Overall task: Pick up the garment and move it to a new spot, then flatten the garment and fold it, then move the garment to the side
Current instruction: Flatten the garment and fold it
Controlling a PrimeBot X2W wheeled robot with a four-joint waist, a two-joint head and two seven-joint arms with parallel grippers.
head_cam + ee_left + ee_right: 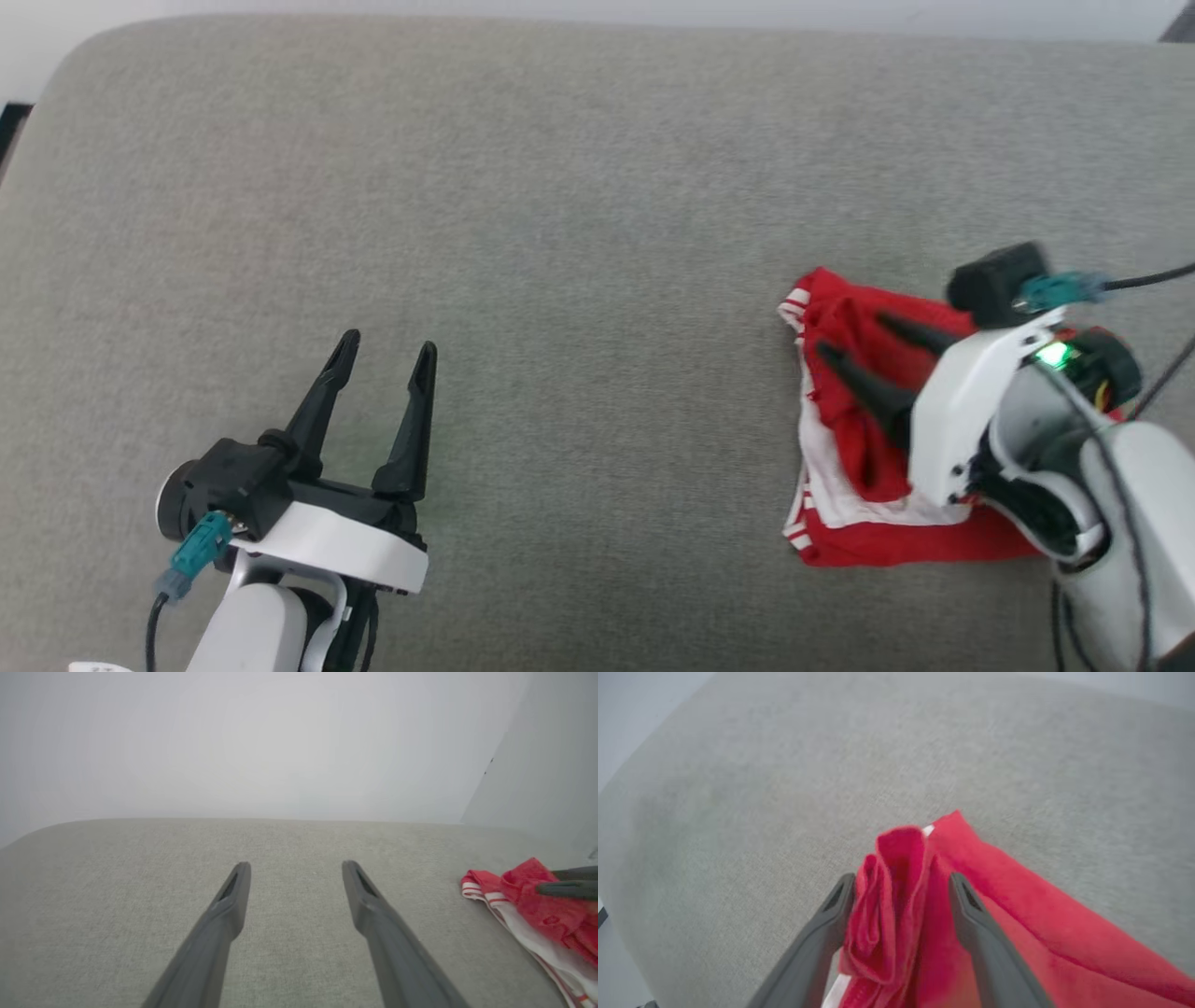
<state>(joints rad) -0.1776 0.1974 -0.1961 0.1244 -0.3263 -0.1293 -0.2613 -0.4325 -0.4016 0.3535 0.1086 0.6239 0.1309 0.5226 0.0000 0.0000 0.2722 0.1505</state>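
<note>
The garment (854, 457) lies crumpled on the right side of the grey cushion (560, 233), red cloth bunched over white lining and striped trim. My right gripper (850, 332) sits over it with the jaws spread wide; a raised red fold stands between the fingers, not pinched. My left gripper (388, 342) hovers well apart to the left, jaws wide, nothing in them. The risk, as I judge it: pulling away could snag that fold on a finger and drag the heap, and any later grab may catch several layers at once
</note>
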